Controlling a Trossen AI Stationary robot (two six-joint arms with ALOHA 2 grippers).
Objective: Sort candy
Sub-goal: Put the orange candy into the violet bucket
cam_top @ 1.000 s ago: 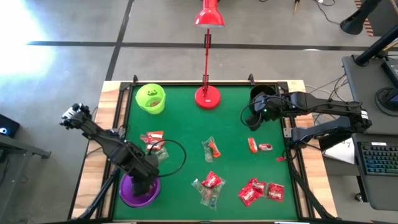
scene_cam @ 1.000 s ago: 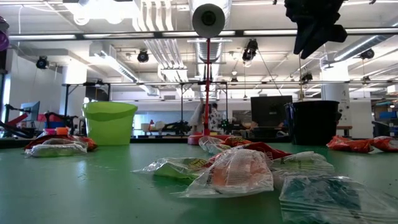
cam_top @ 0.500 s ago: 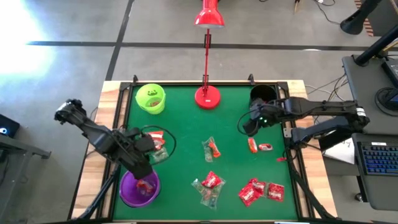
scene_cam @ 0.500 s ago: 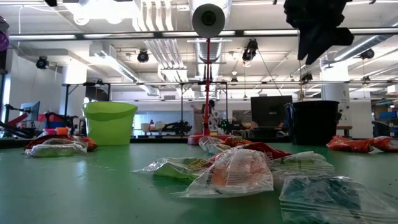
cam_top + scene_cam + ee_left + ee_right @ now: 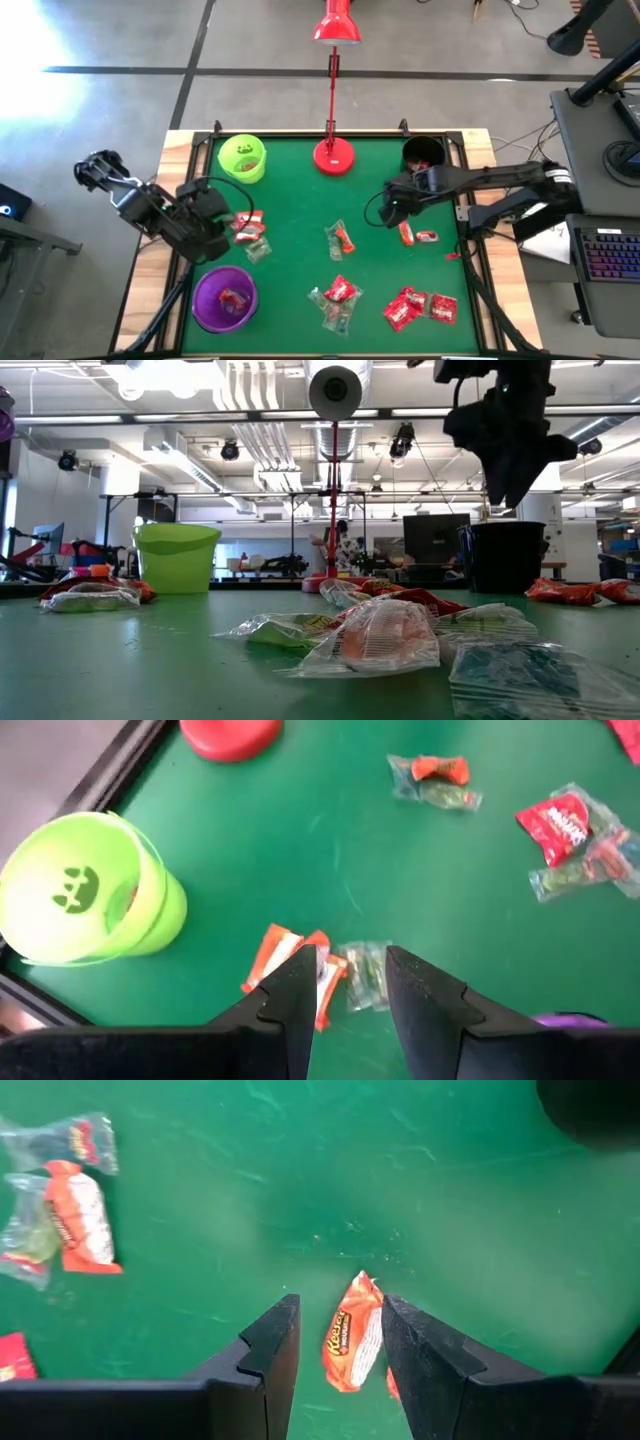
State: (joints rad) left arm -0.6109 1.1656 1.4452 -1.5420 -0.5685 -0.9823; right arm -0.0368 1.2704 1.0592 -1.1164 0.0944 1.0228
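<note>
Candy lies scattered on the green table: an orange piece (image 5: 405, 233) beside a red-and-white one (image 5: 427, 237), red pieces near the front (image 5: 420, 305), mixed ones mid-table (image 5: 340, 240), and an orange-and-clear cluster (image 5: 248, 226) at the left. One red piece (image 5: 233, 297) lies in the purple cup (image 5: 225, 298). My left gripper (image 5: 226, 218) hovers open over the left cluster (image 5: 365, 975). My right gripper (image 5: 383, 210) is open in the air above the orange piece (image 5: 352, 1335), which shows between its fingers.
The lime-green cup (image 5: 243, 158) stands at the far left, the black cup (image 5: 422, 152) at the far right, and the red lamp base (image 5: 333, 155) between them. Bare green table lies between the candy groups. A raised frame edges the table.
My left gripper has moved from over the purple cup toward the far edge, to the left candy cluster; a red candy now shows in that cup. My right gripper has moved from the black cup toward the near edge and left, coming lower over the orange piece.
</note>
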